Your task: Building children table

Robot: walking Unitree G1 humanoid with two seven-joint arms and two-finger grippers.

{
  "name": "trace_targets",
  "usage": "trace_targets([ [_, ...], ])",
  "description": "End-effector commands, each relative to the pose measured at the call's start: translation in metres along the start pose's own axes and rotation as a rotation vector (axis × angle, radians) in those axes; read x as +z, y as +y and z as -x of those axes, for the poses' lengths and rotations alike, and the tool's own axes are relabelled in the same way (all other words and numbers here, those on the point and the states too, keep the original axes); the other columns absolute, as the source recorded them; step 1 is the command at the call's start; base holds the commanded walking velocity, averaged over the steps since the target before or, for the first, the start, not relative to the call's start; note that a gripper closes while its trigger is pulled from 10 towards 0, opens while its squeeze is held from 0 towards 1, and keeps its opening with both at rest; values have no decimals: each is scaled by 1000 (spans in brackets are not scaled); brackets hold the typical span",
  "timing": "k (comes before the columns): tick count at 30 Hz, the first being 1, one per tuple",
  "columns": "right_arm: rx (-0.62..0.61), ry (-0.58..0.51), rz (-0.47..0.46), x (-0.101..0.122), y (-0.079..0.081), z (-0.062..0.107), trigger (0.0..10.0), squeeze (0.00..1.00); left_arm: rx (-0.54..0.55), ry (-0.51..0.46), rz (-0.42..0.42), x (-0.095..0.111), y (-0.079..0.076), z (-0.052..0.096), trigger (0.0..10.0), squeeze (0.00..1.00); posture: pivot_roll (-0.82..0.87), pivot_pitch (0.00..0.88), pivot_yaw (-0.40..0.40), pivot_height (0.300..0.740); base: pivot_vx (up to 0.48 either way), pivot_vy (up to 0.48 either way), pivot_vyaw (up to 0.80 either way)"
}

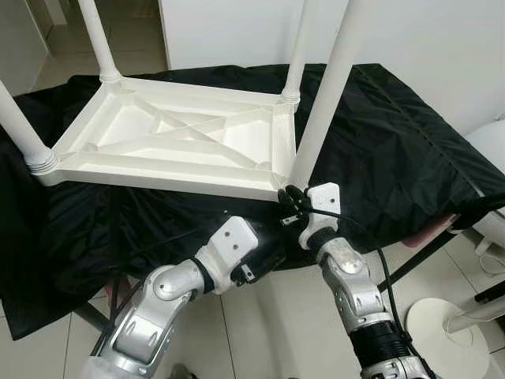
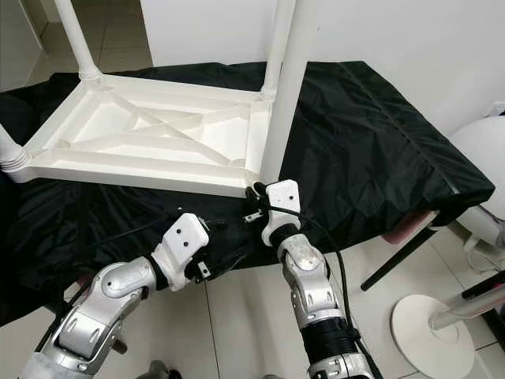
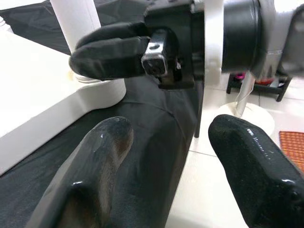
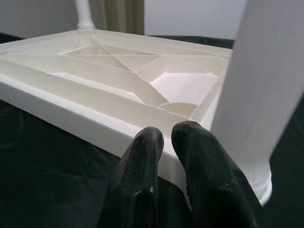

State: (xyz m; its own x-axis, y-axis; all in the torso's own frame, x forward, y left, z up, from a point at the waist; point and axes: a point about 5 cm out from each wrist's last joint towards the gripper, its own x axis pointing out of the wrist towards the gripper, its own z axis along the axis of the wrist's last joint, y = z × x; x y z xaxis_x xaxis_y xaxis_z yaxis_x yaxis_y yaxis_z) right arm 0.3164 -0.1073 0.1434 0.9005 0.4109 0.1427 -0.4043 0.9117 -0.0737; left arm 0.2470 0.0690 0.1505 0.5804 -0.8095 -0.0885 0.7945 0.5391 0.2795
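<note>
— Where in the build?

— Late, by the look of it. White tabletop (image 1: 170,138) upside down across the centre-left of the head view, ribbed underside up, on a black cloth (image 1: 379,150). Four legs standing in the corner sockets: upper left (image 1: 96,35), left edge (image 1: 20,126), upper centre (image 1: 298,47), and the near-corner leg (image 1: 327,87) rising steeply through centre frame.

— And the grippers?

— Right gripper (image 1: 290,207) at lower centre, just beside the base of that near-corner leg. In its wrist view, fingers (image 4: 142,190) pressed together with nothing between them, tips near the tabletop edge. Left gripper (image 3: 161,161) lower and to the left of it, over the cloth's front edge, fingers spread apart and empty.

— Step in hand?

— Probably seating or tightening the last leg. Socket contact hidden, so impossible to tell how firmly seated.

— Next move?

— Likely opening the right fingers to close around the leg base, with the left steadying the tabletop rim against sliding on the cloth.
</note>
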Motion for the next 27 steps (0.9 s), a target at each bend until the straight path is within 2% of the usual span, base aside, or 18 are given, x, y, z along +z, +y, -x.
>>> trace_targets([
  [1, 19, 9, -11, -1, -2, -1, 10000, 0, 97, 0, -27, 0, 6, -2, 10000, 0, -41, 60, -40, 740, 0, 0, 0],
  [6, 48, 4, -20, 2, -12, -6, 10000, 0, 176, -7, -69, 4, 18, -7, 10000, 0, -42, 63, -37, 740, 0, 0, 0],
  [8, 6, 15, 8, 3, -28, -9, 10000, 0, 220, -35, -82, 10, 27, -12, 10000, 0, -40, 66, -35, 740, 0, 0, 0],
  [9, 6, 15, 8, 3, -28, -9, 10000, 0, 220, -35, -82, 10, 27, -12, 10000, 0, -40, 66, -35, 740, 0, 0, 0],
  [13, -67, 34, 23, 3, -48, -10, 10000, 0, 259, -95, -120, 27, 39, -28, 10000, 0, -36, 71, -34, 740, 0, 0, 0],
  [18, -133, 53, 31, 0, -61, -7, 10000, 0, 285, -139, -113, 37, 49, -42, 10000, 0, -51, 71, -20, 740, 0, 0, 0],
  [23, -161, 57, 38, -1, -68, -5, 10000, 0, 303, -139, -100, 38, 53, -48, 10000, 0, -57, 72, -15, 740, 0, 0, 0],
  [24, -198, 59, 43, -2, -76, -3, 10000, 0, 327, -105, -111, 35, 57, -54, 10000, 0, -61, 73, -12, 740, 0, 0, 0],
  [25, -198, 59, 43, -2, -76, -3, 10000, 0, 327, -105, -111, 35, 57, -54, 10000, 0, -61, 73, -12, 740, 0, 0, 0],
  [26, -250, 61, 47, -2, -87, 1, 10000, 0, 350, -63, -126, 30, 60, -58, 10000, 0, -64, 72, -10, 740, 0, 0, 0],
  [27, -250, 61, 47, -2, -87, 1, 10000, 0, 350, -63, -126, 30, 60, -58, 10000, 0, -64, 72, -10, 740, 0, 0, 0],
])
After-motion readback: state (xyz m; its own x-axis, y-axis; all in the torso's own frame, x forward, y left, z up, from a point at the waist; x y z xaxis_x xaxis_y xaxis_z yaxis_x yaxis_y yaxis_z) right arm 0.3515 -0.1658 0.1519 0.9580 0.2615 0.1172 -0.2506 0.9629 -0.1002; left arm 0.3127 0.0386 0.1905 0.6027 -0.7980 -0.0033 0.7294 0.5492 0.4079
